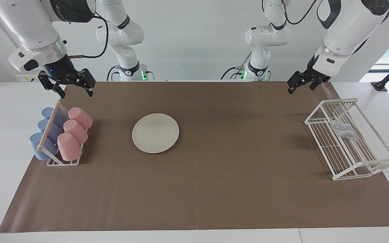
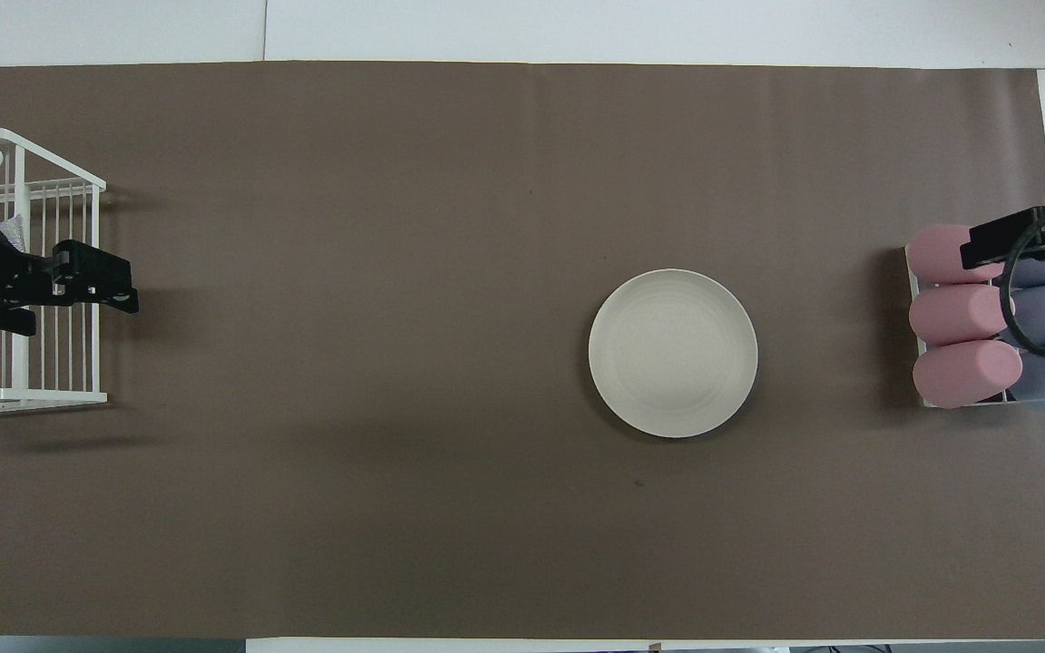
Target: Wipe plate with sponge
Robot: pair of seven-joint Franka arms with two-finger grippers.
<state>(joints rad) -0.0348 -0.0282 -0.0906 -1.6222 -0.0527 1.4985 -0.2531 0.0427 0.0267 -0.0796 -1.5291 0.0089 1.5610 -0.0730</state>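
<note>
On the desk in facing view, the plate [image 1: 155, 133] lies w/ nothing on it, toward the right arm's end. The sponge [image 1: 343, 130] sits in the white rack [image 1: 321, 136] at the left arm's end. Left claw [image 1: 303, 84] hangs spread above the white rack, right claw [image 1: 67, 86] spread above the cup rack [image 1: 47, 134].

Overhead view: left claw [image 2: 92, 283] covers the rack, plate [image 2: 672, 353] untouched. Step looks like the start; next, probably the left claw must go down & pinch the sponge.

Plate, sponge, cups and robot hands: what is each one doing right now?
plate: flat on the brown mat, bare, nothing touching it.
sponge: lying in the white wire rack, not held.
pink cups: upside down in the cup holder.
blue cups: upside down beside the pink ones.
left end effector: open, empty, raised.
right end effector: open, empty, raised.
</note>
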